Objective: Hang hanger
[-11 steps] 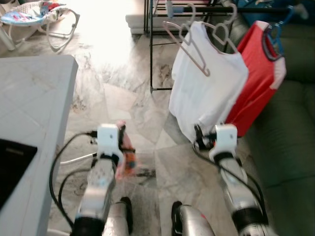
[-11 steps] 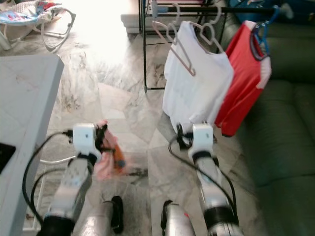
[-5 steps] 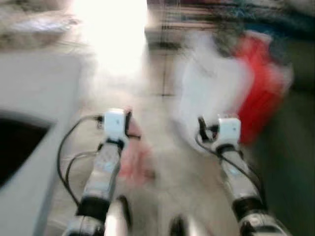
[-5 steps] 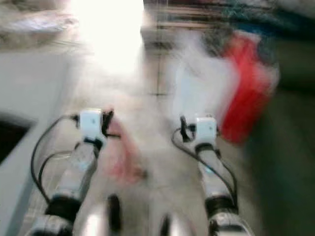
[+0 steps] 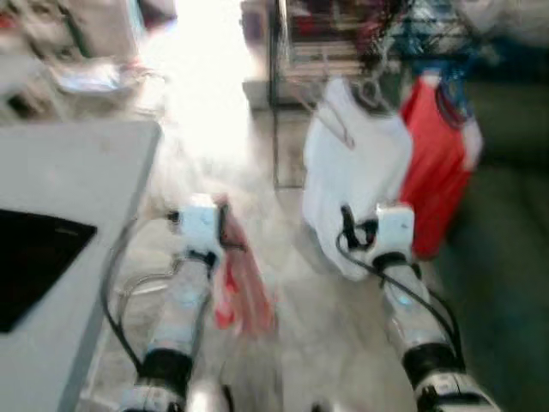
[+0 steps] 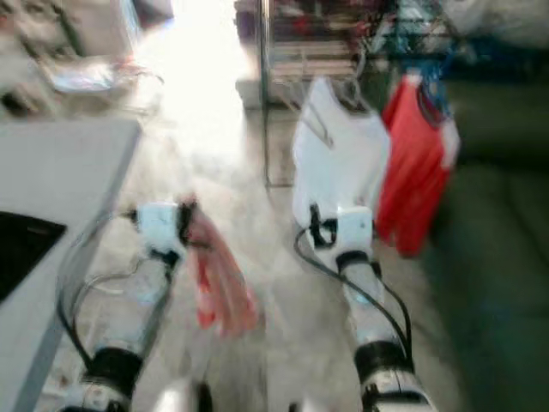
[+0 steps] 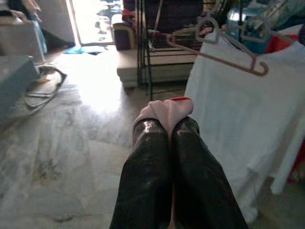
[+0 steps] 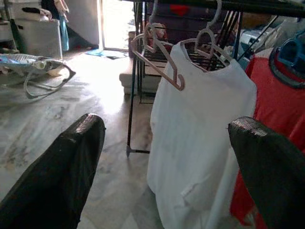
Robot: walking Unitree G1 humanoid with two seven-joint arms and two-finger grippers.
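The left gripper [image 7: 164, 138] is clenched on a pink garment [image 5: 238, 287] that dangles below it. At one o'clock from it an empty pink hanger [image 8: 159, 62] hangs on the black rack [image 8: 135, 76], beside a white shirt [image 8: 198, 129] and a red shirt [image 5: 437, 163]. The right gripper [image 8: 167, 157] is spread wide, holding nothing, facing the white shirt

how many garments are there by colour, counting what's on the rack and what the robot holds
white shirt on the rack: 1
red shirt on the rack: 1
pink and red cloth in the left gripper: 1
total: 3
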